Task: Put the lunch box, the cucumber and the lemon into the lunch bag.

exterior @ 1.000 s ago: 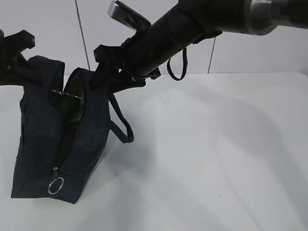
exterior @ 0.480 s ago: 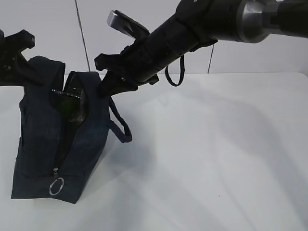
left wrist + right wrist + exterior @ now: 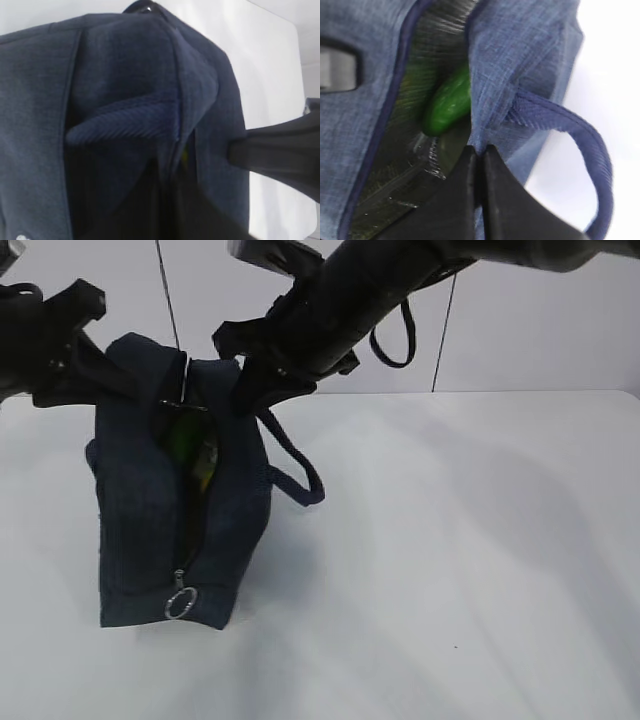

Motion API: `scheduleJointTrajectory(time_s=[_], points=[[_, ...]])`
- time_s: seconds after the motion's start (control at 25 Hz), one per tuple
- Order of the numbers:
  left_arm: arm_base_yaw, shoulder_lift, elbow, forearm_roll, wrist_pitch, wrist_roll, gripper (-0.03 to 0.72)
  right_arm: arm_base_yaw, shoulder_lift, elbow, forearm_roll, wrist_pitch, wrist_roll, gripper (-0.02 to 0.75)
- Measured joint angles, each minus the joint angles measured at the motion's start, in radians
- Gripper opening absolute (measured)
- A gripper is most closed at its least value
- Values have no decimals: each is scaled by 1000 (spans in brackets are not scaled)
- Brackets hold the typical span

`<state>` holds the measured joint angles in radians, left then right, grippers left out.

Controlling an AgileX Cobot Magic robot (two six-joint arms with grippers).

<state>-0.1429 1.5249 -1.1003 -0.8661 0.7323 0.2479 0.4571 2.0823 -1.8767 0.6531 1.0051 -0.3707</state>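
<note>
The lunch bag [image 3: 170,530] stands upright on the white table [image 3: 450,560], over on the left side of the exterior view, with its zipper slit gaping down the front and the metal ring pull [image 3: 181,604] hanging near the bottom. Both arms are on it at the top.

The right gripper [image 3: 479,152] has its two black fingers pressed flat together, pinching the fabric edge of the bag's opening right beside where one strap handle [image 3: 580,150] loops out. So that claw is fully closed on the bag's rim.

The left gripper [image 3: 100,370] is at the bag's upper left edge. In the left wrist view the fabric is bunched up close to the camera, but the fingers themselves can't really be made out there. It's clamped tight too, and looks like it has the bag's cloth.

The cucumber [image 3: 449,102] is inside the bag, glossy green, poking up against the inner lining just under the right-hand rim. A green-yellow glint shows through the slit in the exterior view too.
</note>
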Motion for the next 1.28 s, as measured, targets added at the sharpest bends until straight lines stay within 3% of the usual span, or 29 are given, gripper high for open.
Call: scheduleJointTrajectory(time_s=[0.28, 0.56, 0.92, 1.28], points=[[-131, 2, 0, -70, -102, 2, -7, -4, -76, -33, -218, 118, 114, 8], [-200, 60, -29, -117, -139, 2, -7, -26, -100, -34, -371, 220, 182, 8], [-298, 207, -176, -147, -156, 2, -7, -72, -125, -34, -501, 238, 222, 8], [-360, 351, -304, -171, -160, 2, -7, -153, -138, -34, -525, 246, 226, 8]])
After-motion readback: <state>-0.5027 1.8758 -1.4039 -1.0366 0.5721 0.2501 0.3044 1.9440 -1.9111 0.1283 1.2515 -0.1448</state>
